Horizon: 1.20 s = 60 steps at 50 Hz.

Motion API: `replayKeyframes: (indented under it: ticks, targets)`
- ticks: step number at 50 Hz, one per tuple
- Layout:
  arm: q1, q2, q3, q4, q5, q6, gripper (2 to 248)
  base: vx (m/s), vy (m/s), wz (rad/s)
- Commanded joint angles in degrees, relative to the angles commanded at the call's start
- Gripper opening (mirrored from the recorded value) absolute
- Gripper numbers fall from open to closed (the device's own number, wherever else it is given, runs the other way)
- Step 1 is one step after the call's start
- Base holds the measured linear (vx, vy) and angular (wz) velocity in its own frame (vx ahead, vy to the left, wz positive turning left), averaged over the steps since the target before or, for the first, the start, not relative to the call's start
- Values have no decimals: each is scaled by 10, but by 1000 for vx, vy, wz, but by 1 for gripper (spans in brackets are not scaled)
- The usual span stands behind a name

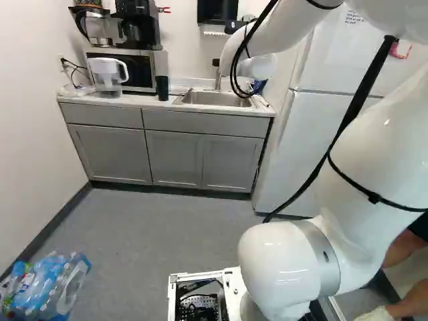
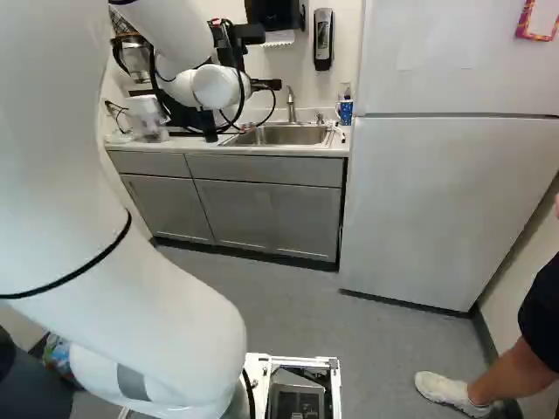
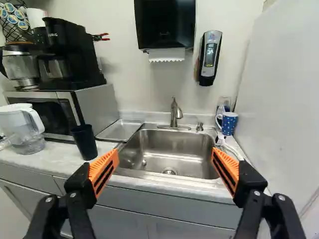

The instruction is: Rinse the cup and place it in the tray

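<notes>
Partly hidden behind the white wrist, my gripper is raised near the counter in the right base view. The wrist view shows the gripper with its orange-padded fingers wide apart and nothing held between them. A black cup stands on the counter beyond one finger, between the pitcher and the sink. The shallow metal tray lies beside the sink basin, behind that cup. Ahead of the fingers are the sink and faucet. A blue dotted mug stands at the sink's far corner, near the fridge.
A microwave with a coffee maker on it stands beside the tray. The water pitcher is near the cup. The fridge flanks the counter. Bottles lie on the floor, and a person's leg shows at the right.
</notes>
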Motion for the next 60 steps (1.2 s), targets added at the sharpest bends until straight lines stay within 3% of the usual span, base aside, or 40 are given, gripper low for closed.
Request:
replayKeyframes:
  ticks: [35, 60]
  targets:
    - [0, -7, -14, 0, -9, 0, 247, 1, 0, 0]
    - [0, -7, -14, 0, -9, 0, 247, 83, -17, -1]
